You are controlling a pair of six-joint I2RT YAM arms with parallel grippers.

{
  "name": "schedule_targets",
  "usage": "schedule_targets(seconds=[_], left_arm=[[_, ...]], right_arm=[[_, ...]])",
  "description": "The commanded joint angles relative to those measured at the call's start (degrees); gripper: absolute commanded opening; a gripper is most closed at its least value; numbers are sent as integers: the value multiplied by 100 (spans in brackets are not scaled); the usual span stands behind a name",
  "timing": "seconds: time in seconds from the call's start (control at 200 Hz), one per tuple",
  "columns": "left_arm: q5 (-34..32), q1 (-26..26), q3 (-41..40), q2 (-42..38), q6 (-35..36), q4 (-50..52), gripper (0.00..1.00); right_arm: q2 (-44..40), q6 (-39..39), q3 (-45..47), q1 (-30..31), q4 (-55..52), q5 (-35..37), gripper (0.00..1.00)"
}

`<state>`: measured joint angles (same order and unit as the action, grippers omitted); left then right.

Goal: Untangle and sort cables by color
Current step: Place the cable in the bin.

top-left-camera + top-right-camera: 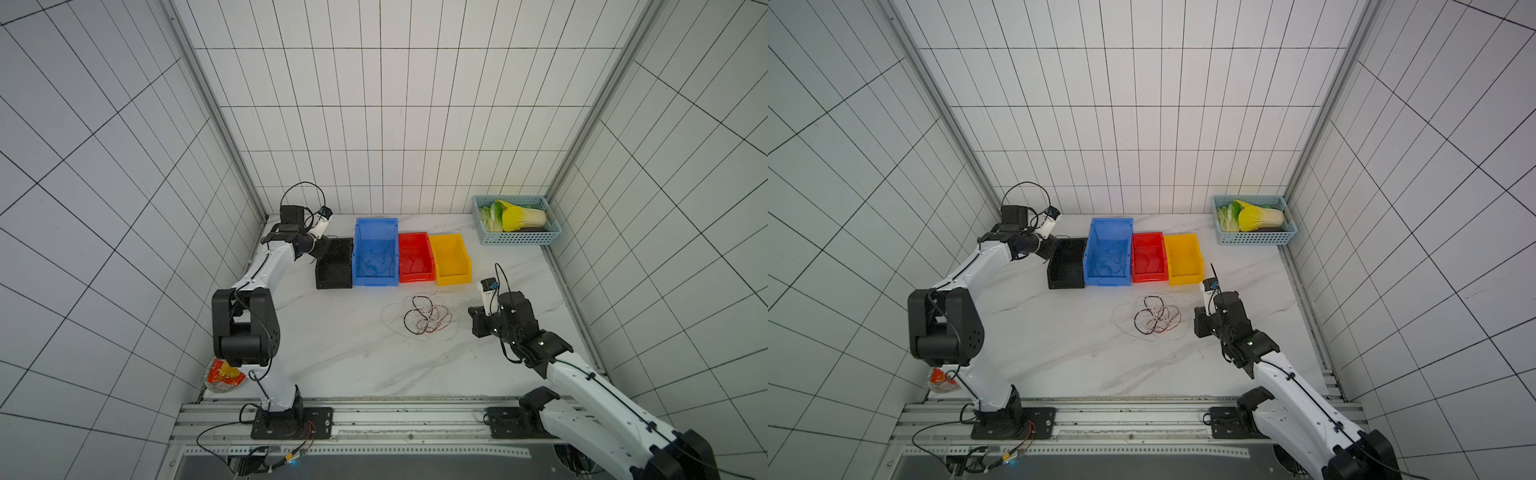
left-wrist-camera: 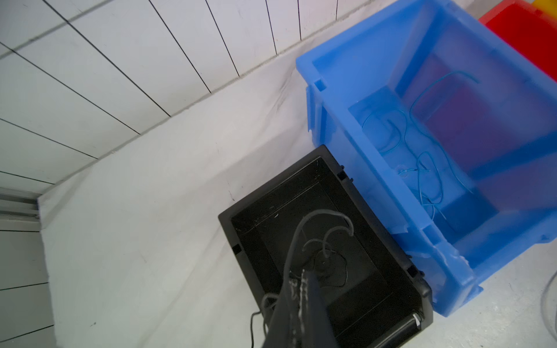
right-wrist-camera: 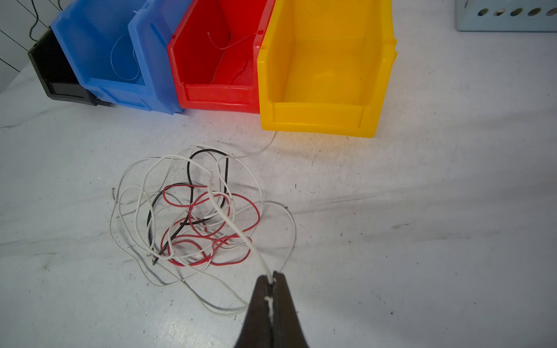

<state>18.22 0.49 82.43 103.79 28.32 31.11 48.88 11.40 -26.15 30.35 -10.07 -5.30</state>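
Snack bag: a red-and-yellow snack bag (image 1: 224, 376) lies at the 7 o'clock corner of the desk (image 1: 353, 365), partly under the left arm.
Right hand: the right hand (image 3: 272, 278) is clenched on a white cable (image 3: 241, 236), low over the desk at 3 o'clock of the tangle.
Tangle: the tangle (image 1: 428, 320) of white, red and black cables lies near the desk's middle, and the gripped white cable runs into it.
Bins: at 12 o'clock of the tangle, side by side from 9 toward 3 o'clock, stand the black bin (image 1: 334, 284), blue bin (image 1: 374, 281), red bin (image 1: 415, 277) and yellow bin (image 1: 454, 279).
Sorted: blue cables (image 2: 419, 150) lie in the blue bin and a red cable (image 3: 222, 48) in the red bin.
Left hand: at 10 o'clock of the tangle, the left hand (image 2: 304, 275) grasps a curly black cable (image 2: 325, 211) above the black bin.
Basket: at the far 1 o'clock corner, a pale blue basket (image 1: 515, 239) holds a cabbage (image 1: 523, 218).
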Motion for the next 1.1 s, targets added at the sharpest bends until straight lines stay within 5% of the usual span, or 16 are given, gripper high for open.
schedule_targets(seconds=[0.0,0.33,0.6,0.939,1.004,1.054,1.094], left_arm=[[-71,-84,549,517,6,180,0],[1120,-163,1678,1144,-1031,1050,0],[2262,111,1487,888,-1987,610,0],[904,204,958,1167,-1425,413,0],[775,205,917,1216,-1386,389,14],[705,206,934,1271,-1387,391,37],[674,207,983,1287,-1382,453,43]], right_arm=[[-62,10,-256,-13,54,16,0],[-81,-50,-268,-13,-4,68,0],[28,-50,-283,-16,22,60,0],[49,-24,-294,-12,31,20,0],[50,-24,-288,-16,44,37,0],[75,-24,-307,-19,40,33,0],[90,-24,-321,-13,40,30,0]])
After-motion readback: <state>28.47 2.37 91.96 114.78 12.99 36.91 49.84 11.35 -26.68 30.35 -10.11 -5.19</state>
